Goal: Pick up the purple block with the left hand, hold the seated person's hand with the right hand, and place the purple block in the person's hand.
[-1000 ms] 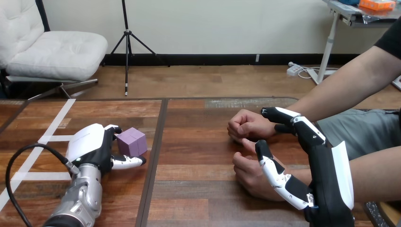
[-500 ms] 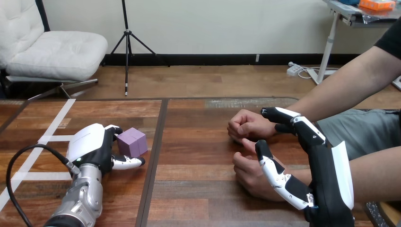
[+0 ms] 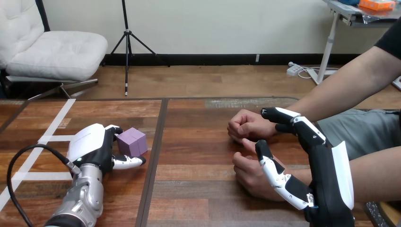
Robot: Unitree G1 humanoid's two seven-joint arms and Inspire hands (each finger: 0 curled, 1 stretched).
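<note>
Purple block [image 3: 132,141]: on the left half of the tabletop [image 3: 198,156], just left of the dark seam that runs down the wood, one corner turned toward the camera.
Left hand [image 3: 90,144]: open around the purple block, its fingers [image 3: 112,128] curled against the block's far left side and its thumb [image 3: 126,162] lying along the near side. Whether the block is lifted off the wood cannot be told.
Left arm: silver forearm coming up from the bottom left corner.
Right hand [image 3: 326,184]: spread wide and gripping nothing, held on edge at the right. Its thumb [image 3: 269,165] lies across the back of the person's nearer hand [image 3: 248,178], and its fingers [image 3: 288,117] bend leftward across the wrist of the person's farther hand [image 3: 246,124].
Person's hands: both rest on the tabletop's right half, loosely fisted, one just behind the other and well apart from the block.
White tape [image 3: 47,139]: strips cross the wood to the left of the left hand.
</note>
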